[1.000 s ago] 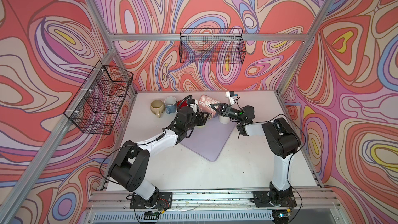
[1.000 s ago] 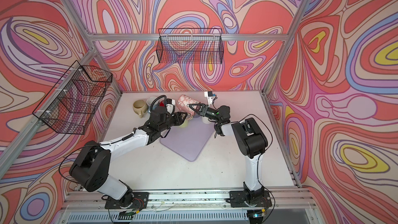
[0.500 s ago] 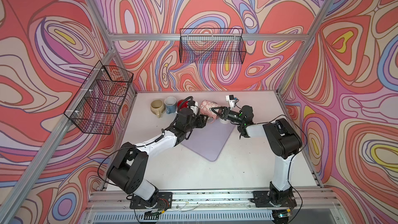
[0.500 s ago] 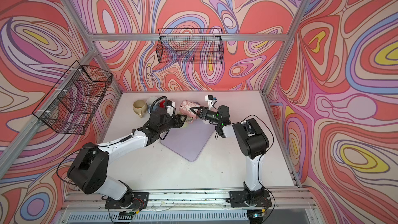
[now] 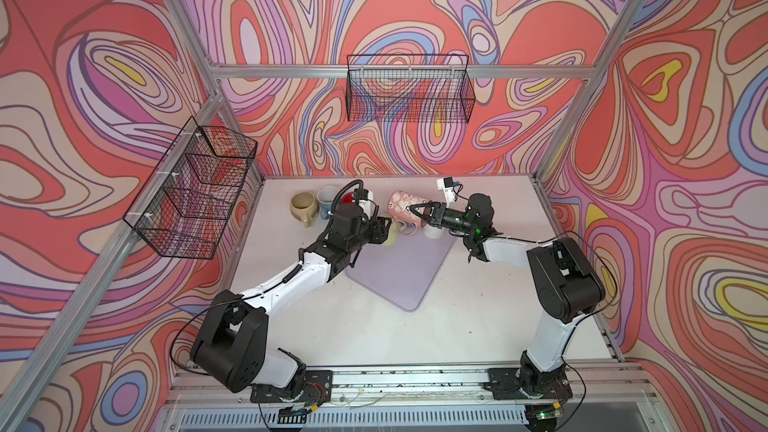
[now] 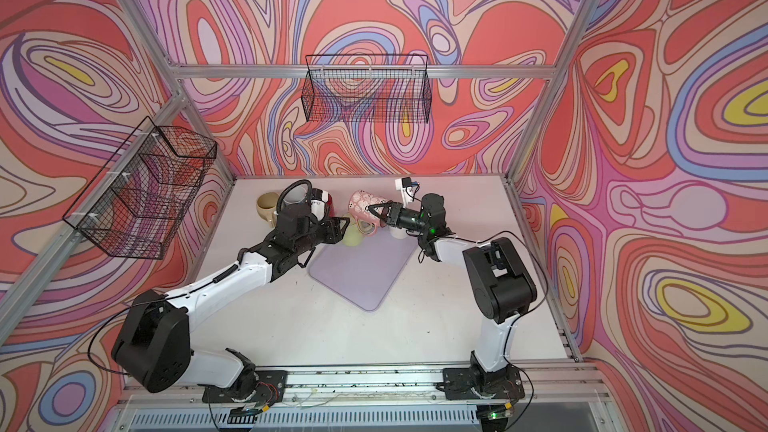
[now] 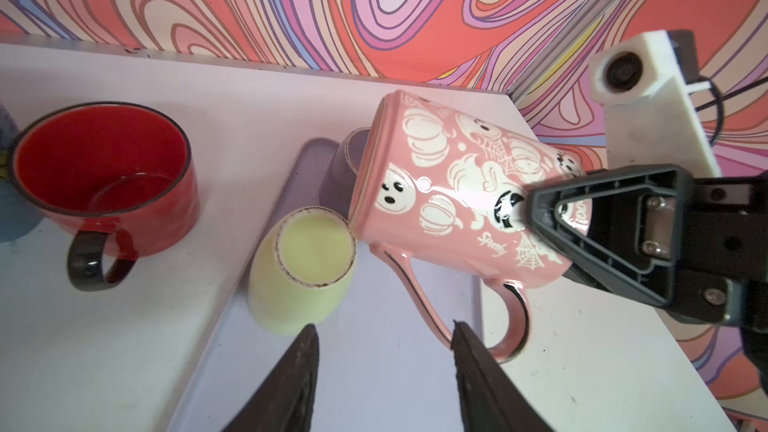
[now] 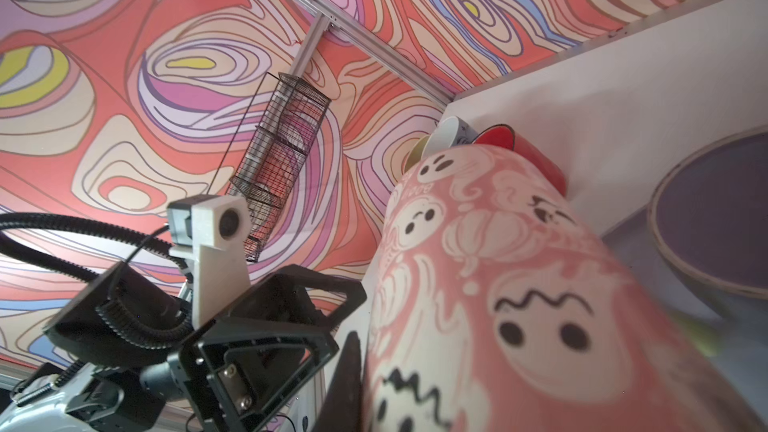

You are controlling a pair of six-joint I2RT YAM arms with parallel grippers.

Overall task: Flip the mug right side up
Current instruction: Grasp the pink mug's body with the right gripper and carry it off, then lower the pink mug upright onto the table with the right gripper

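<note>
Far left, a squat red ceramic mug with a black handle (image 7: pixel 104 176) stands upright near the back wall, taking no part. Next along, the left gripper (image 7: pixel 384 332) has just let its jaws spread. A second ago they sat closer together, and now the 2 fingers hold nothing.

Right of them, the glossy pink ceramic mug printed with white ghosts and pumpkins (image 5: pixel 400 207) is tilted onto its side over the far end of the lavender rubber mat (image 5: pixel 399 272). Its handle loop (image 7: pixel 513 317) sits just beside 1 fingertip, and its base is close against a pale yellow glazed cup (image 7: pixel 303 268). I cannot tell whether the handle touches the mat.

The right gripper (image 5: pixel 415 211) alone carries it, jaws pressed nearly together and pinching the wall at the mouth. So the left's helping hold looks finished. I'd guess the right wrist must roll on until the mouth faces up.
</note>
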